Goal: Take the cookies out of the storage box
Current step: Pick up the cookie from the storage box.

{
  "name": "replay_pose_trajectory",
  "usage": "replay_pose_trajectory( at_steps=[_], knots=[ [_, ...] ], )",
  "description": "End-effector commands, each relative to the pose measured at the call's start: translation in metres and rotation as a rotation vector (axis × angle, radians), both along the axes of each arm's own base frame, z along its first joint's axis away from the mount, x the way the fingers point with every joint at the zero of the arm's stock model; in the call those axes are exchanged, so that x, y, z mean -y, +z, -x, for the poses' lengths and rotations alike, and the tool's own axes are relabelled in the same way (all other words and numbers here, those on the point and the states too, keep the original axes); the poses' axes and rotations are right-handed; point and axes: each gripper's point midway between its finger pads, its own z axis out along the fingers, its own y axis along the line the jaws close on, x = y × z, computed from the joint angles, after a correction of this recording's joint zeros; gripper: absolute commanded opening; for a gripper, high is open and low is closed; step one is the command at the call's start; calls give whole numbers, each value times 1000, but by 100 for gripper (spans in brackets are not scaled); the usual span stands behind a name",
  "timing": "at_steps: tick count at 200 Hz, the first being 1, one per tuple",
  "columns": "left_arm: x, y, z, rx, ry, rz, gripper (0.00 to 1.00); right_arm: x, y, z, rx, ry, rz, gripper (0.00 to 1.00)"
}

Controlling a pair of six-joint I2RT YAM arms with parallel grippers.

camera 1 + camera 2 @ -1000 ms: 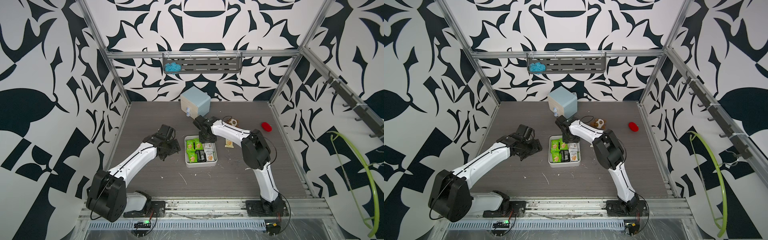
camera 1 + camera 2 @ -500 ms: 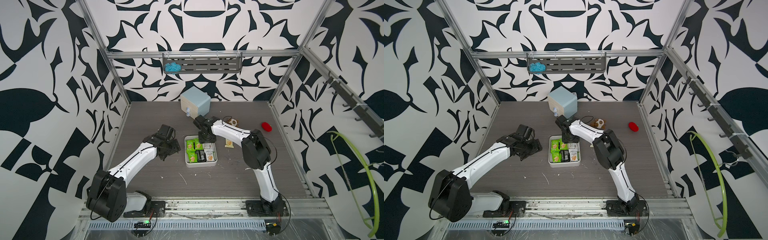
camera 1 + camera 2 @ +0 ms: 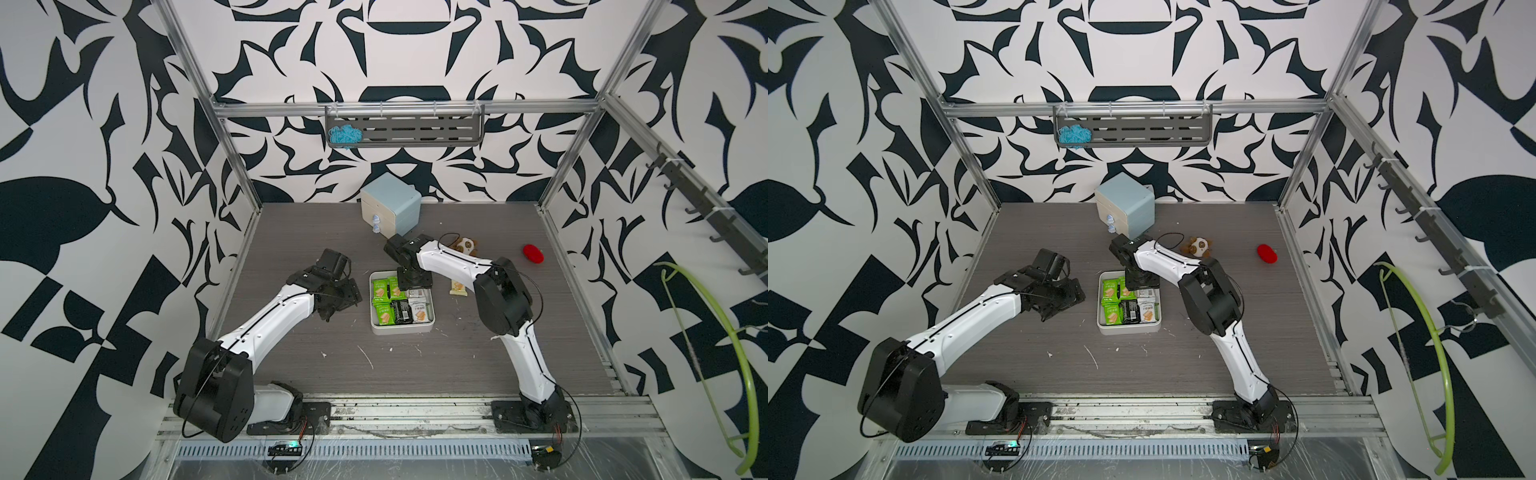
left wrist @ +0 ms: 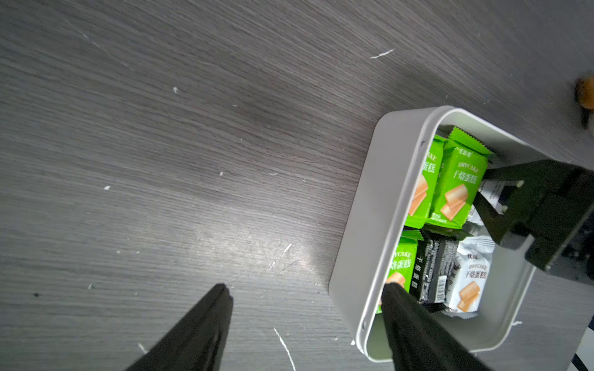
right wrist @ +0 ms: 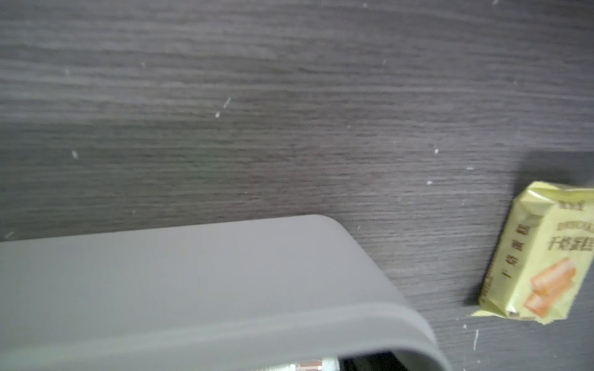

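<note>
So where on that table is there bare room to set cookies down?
Widest: bare table between box and front rail. Also the back-left corner beside the cabinet, and the right side near the red thing. Crowded: around the box, with left gripper, right gripper, yellow packet, toy.

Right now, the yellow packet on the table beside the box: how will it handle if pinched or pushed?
The yellow packet lies flat on the table, so it would probably slide, not roll. Its wrapper looks crinkled, with loose crimped ends: likely thin film that yields under a pinch. Small and puffy, it is probably light, its contents perhaps brittle.
</note>
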Motion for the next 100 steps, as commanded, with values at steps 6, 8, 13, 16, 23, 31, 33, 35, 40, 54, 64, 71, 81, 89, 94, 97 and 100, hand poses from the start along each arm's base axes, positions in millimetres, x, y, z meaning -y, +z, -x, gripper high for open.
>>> replay_pose_trajectory(
  at_steps=[6,8,13,16,23,31,33,35,40,54,64,71,81,89,94,97,100],
  knots=[
    [0,2,-2,1,-10,-2,81,3,9,-2,5,-15,4,57],
    [-1,2,-2,2,-9,-3,81,3,9,-2,4,-16,3,57],
    [-1,3,-2,4,-11,-3,81,2,8,-2,0,-16,1,56],
    [-1,3,-2,4,-12,-4,81,3,7,-2,-2,-17,0,56],
    [-1,3,-2,5,-12,-6,81,3,6,-2,-2,-18,1,56],
    [-2,3,-2,5,-13,-9,81,4,5,-2,-1,-19,2,55],
    [-2,3,-2,5,-12,-9,81,4,5,-2,0,-20,2,54],
    [-2,3,-2,5,-14,-10,81,4,5,-2,1,-19,3,54],
    [-2,3,-2,6,-13,-11,80,5,6,-3,5,-19,4,52],
    [-2,4,-2,7,-16,-13,80,7,8,-4,20,-21,10,48],
    [-2,4,-3,7,-17,-13,81,7,11,-5,30,-18,8,46],
    [-2,4,-3,9,-18,-13,81,6,14,-6,38,-16,6,44],
    [-2,4,-3,8,-17,-12,81,6,18,-8,49,-13,2,43],
    [-2,4,-3,9,-15,-12,81,6,22,-9,58,-11,0,42],
    [-2,4,-3,8,-16,-13,81,6,24,-10,64,-10,-1,42],
    [-2,5,-3,10,-16,-12,81,5,26,-10,66,-10,-2,42],
    [-2,4,-3,9,-15,-13,80,5,27,-11,69,-8,-3,42]
  ],
)
